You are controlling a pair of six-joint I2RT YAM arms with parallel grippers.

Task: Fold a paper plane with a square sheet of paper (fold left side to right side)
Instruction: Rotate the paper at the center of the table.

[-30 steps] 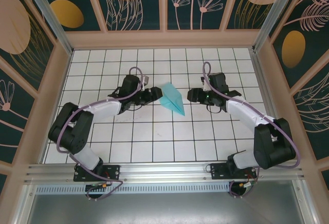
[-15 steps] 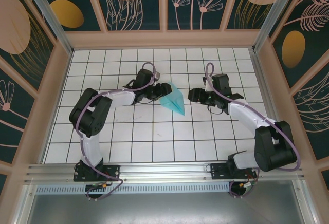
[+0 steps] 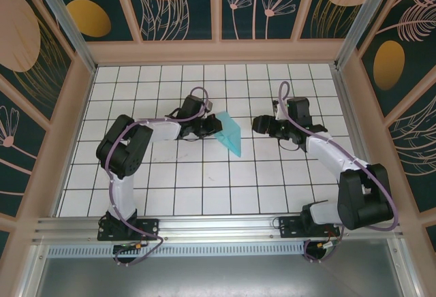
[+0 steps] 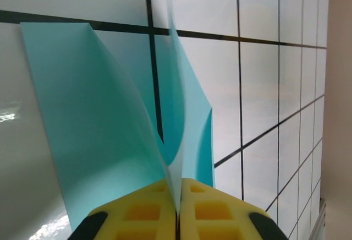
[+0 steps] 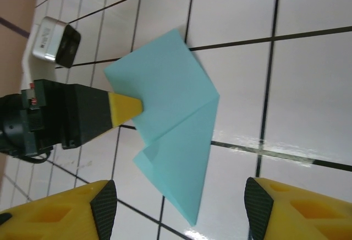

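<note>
Left gripper (image 3: 208, 127) moved in from 9 o'clock; jaws now clamped on folded paper (image 3: 230, 133) at table (image 3: 204, 181) centre, its left side lifted, prob. fold starting. Right gripper (image 3: 263, 125) at 3 o'clock, jaws apart.

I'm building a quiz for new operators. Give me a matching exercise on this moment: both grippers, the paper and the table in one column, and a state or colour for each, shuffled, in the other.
Column one
1. left gripper
2. right gripper
3. folded paper
4. table

Column two
A. white tiles, dark grid lines
B. open, apart from the folded paper
C. shut on the folded paper's edge
D. light turquoise, partly lifted off the tiles

Pairs: 1-C, 2-B, 3-D, 4-A
</note>
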